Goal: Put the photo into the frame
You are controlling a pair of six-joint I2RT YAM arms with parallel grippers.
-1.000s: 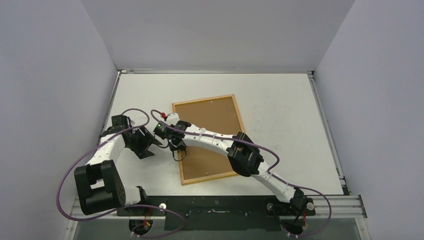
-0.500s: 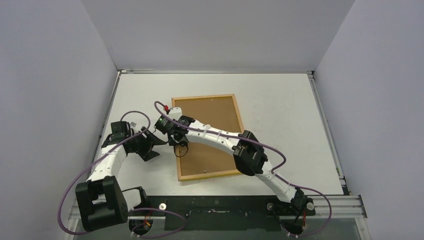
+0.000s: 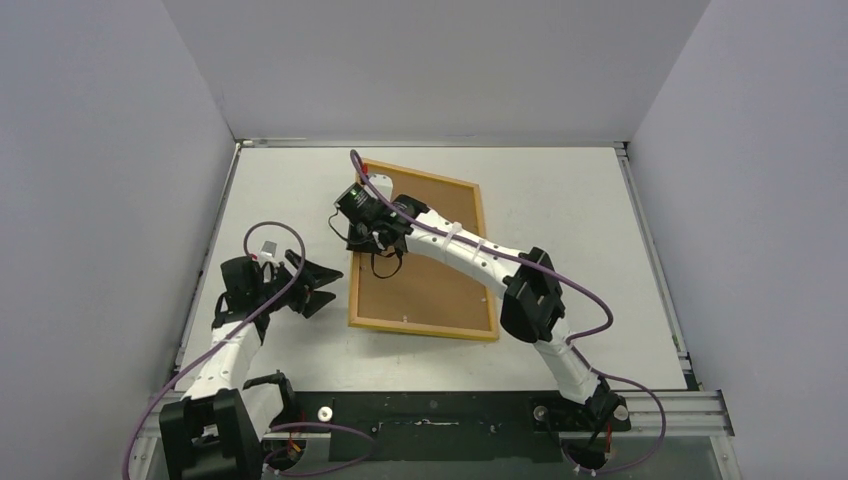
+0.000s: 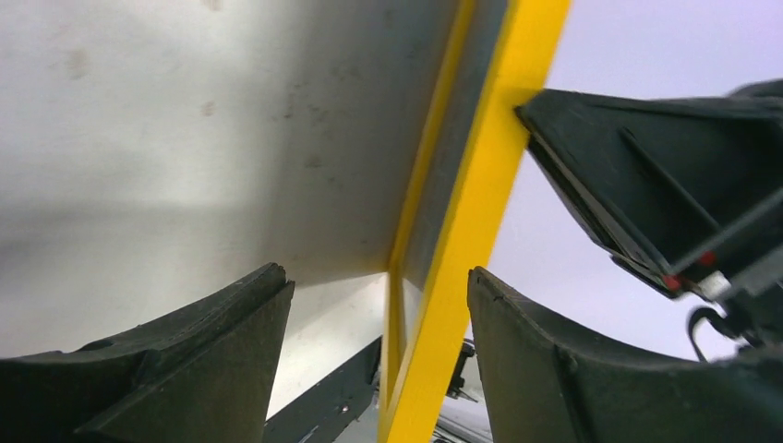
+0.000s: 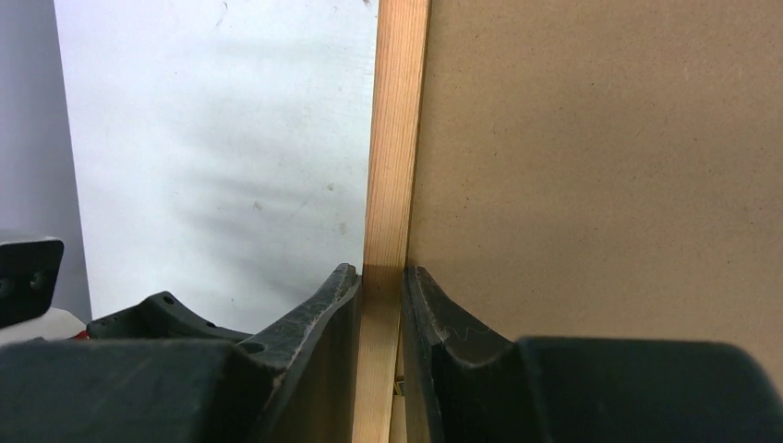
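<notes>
While the right gripper (image 5: 379, 277) clamps the left rail of the frame (image 3: 425, 329), holding that side raised off the table (image 3: 560, 220), back up with backing board (image 3: 425, 285) in, left gripper (image 3: 318, 290) gapes empty just beside it, photo unseen, so likely turnover step; next needs steady flip

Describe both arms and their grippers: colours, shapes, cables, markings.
Both the left arm and right arm have slim white links joined by bulky black joint housings. A purple cable loops along each, with a red connector near the wrist. The left gripper and right gripper are black, with broad tapering fingers; the right pair's inner faces look ridged.
</notes>
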